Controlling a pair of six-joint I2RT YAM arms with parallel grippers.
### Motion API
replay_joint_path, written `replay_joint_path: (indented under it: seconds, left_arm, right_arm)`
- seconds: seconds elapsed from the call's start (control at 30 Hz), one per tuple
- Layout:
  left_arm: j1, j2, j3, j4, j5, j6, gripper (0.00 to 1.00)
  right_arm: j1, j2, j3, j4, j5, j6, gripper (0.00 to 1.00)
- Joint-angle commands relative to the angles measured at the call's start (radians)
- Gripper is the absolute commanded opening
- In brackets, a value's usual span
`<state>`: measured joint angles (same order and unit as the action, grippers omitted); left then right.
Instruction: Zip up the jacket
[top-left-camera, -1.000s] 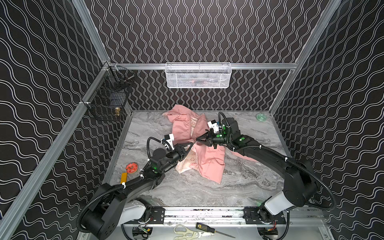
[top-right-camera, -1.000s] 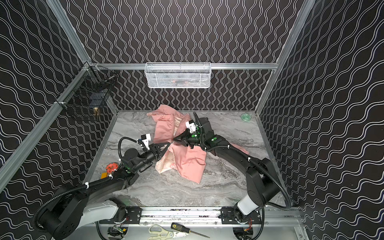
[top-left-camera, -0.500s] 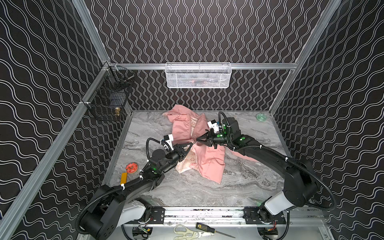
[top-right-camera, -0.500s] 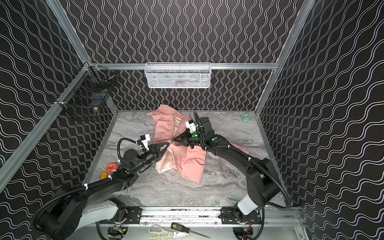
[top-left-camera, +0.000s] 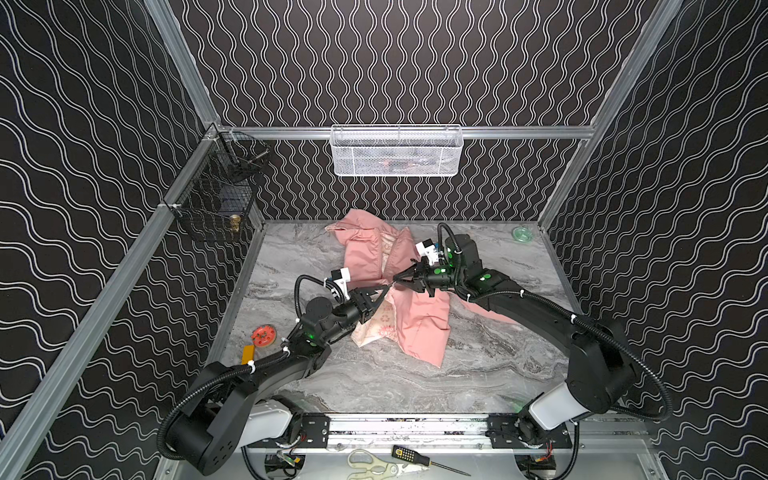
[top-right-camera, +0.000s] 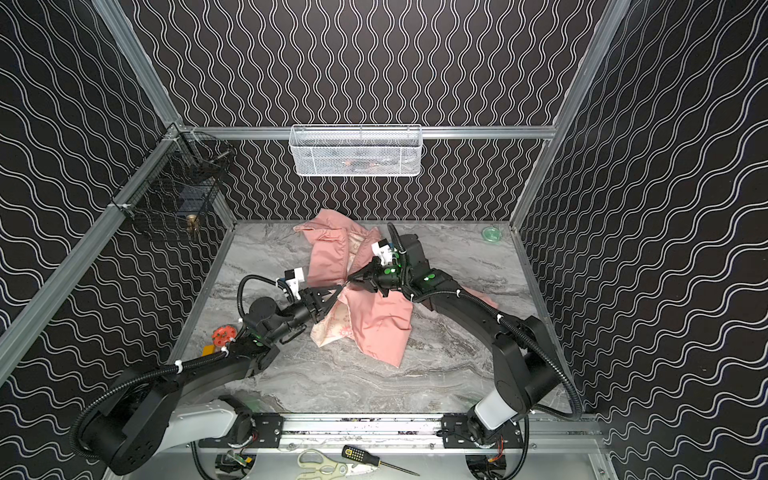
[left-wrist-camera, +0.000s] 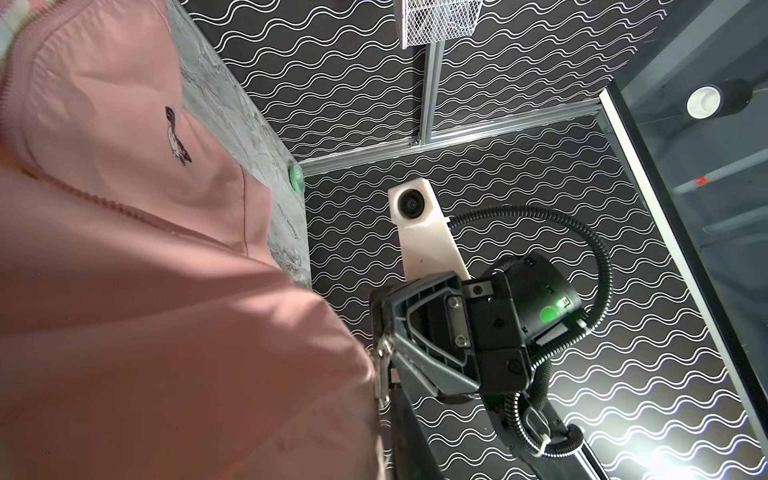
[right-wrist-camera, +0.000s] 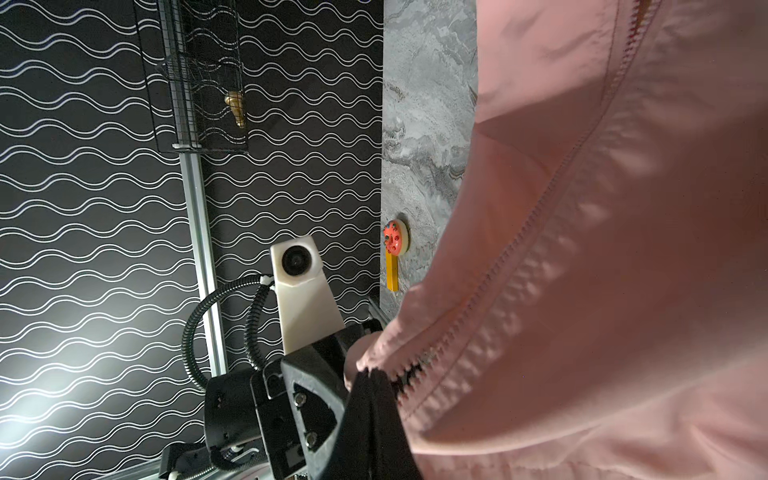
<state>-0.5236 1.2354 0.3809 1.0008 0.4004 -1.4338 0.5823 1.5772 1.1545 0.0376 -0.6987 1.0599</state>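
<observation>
Right tool (top-left-camera: 397, 279) pinches jacket (top-left-camera: 422, 328) zipper end — left tool (top-left-camera: 381, 293) tips fabric-hidden, grip unclear.

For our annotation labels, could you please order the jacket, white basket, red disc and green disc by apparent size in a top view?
1. jacket
2. white basket
3. red disc and green disc: these look about alike, and the red one lies nearer the camera, so I leave them unranked.
</observation>
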Motion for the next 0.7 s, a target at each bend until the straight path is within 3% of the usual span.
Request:
replay_joint_path:
  seconds: [0.0, 0.17, 0.67]
  left_arm:
    - [-0.001, -0.005, -0.004, 0.064, 0.013, -0.014, 0.1]
    - [-0.001, -0.006, -0.024, 0.09, 0.009, -0.028, 0.0]
    - [-0.001, -0.014, -0.031, 0.074, 0.015, -0.027, 0.0]
  right_arm:
    - [0.001, -0.007, 0.001, 0.026, 0.011, 0.011, 0.0]
    - [-0.001, -0.012, -0.002, 0.01, 0.032, 0.011, 0.0]
    - [-0.015, -0.023, -0.021, -0.001, 0.051, 0.003, 0.0]
